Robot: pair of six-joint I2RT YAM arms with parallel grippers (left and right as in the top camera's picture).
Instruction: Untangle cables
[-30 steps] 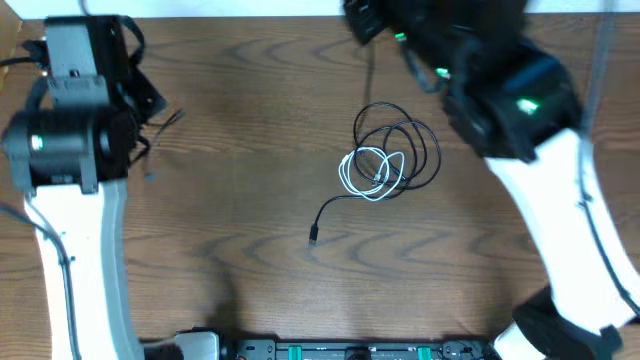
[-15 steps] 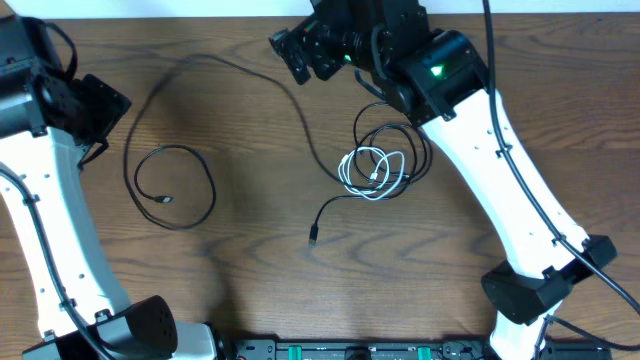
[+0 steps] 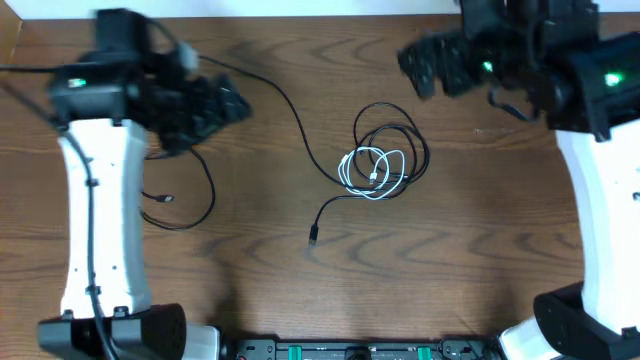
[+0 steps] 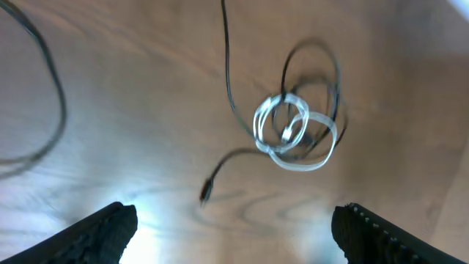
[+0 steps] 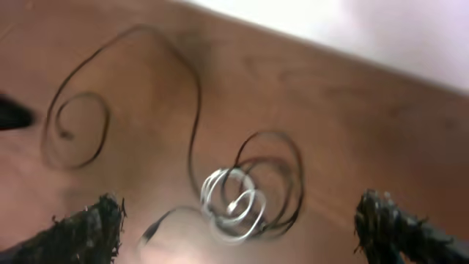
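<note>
Below and between the two open jaws lie the cables.

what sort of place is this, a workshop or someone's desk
Probably a robotics lab bench rather than a home desk: a left arm and a right arm stand at a wood-grain table, which has only loose cables laid out on it and an electronics strip along its front edge.

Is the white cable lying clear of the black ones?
No, the white cable lies coiled over the loops of a black cable at mid-table.
</note>
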